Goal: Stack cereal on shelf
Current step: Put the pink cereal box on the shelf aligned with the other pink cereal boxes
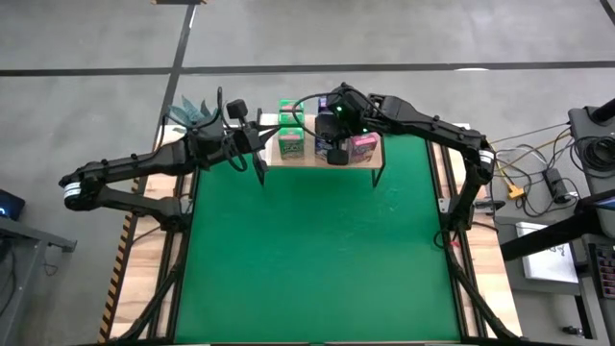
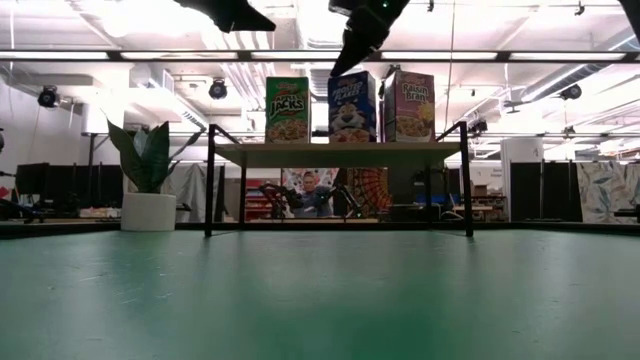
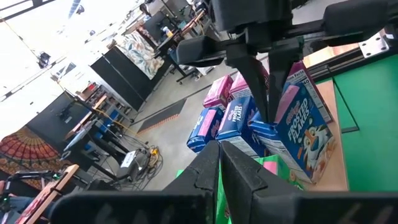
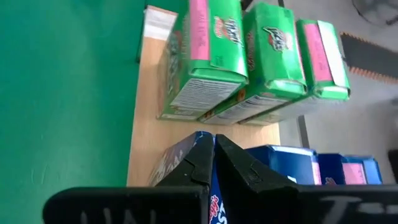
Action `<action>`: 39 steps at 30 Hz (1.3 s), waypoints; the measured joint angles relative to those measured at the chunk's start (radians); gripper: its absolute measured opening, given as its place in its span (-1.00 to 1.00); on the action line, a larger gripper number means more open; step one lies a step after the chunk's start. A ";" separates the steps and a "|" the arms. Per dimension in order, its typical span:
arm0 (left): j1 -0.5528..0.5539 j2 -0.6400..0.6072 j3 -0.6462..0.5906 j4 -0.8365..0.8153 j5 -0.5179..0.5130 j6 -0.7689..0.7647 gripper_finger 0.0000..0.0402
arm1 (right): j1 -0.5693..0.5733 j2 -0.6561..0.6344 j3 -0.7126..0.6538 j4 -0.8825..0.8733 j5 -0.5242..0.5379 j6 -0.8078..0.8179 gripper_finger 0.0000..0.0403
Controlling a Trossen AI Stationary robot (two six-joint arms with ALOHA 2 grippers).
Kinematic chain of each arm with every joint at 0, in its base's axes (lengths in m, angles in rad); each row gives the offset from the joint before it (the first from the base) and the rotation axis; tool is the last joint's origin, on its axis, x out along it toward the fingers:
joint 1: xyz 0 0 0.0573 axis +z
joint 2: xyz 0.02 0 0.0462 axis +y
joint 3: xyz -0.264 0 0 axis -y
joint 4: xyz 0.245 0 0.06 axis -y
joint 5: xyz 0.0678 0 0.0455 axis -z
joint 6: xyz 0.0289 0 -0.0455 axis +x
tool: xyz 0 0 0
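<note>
The shelf [image 1: 288,159] [image 2: 340,153] stands at the table's far edge, its black legs on the green top. Cereal boxes stand upright on its plank in rows: green [image 1: 291,130] [image 4: 249,56], blue [image 2: 352,107] [image 3: 298,130], pink [image 1: 363,144] [image 2: 409,106]. My right gripper [image 2: 336,70] [image 4: 212,144] is shut and slants down, its tips at the top of the front blue box. My left gripper [image 1: 263,136] [image 3: 219,152] is shut, holds nothing and hangs level beside the shelf's left end. My right gripper comes from above, slanting down, with its shut fingertips [image 3: 272,118] at the top edge of the front blue box [image 2: 340,78]. I cannot tell whether they touch it. The box stands upright on the plank.
A potted plant [image 2: 148,180] [image 1: 192,111] stands at the table's far left corner. Cables and gear [image 1: 538,183] lie off the table's right side. The green table top [image 1: 317,259] stretches bare in front of the shelf.
</note>
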State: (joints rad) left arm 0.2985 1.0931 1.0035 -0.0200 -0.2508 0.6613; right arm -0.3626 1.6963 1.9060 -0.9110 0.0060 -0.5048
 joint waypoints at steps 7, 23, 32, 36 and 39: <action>0.000 0.000 0.000 0.001 0.000 -0.001 -1.00 | 0.000 -0.012 0.005 0.003 -0.035 -0.080 -0.96; 0.000 0.001 0.000 0.005 0.001 -0.001 -1.00 | 0.011 -0.047 0.077 -0.339 -0.043 0.030 -0.95; 0.000 0.001 0.000 0.005 0.001 -0.001 -1.00 | 0.011 -0.047 0.068 -0.337 -0.043 0.033 -0.95; 0.000 0.001 0.000 0.005 0.001 -0.001 -1.00 | 0.011 -0.047 0.068 -0.337 -0.036 0.015 -0.95; 0.000 0.001 0.000 0.005 0.001 -0.001 -1.00 | 0.011 -0.047 0.068 -0.337 -0.031 0.009 -0.95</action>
State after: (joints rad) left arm 0.2985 1.0943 1.0035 -0.0151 -0.2501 0.6601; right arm -0.3519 1.6497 1.9736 -1.2477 -0.0245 -0.4955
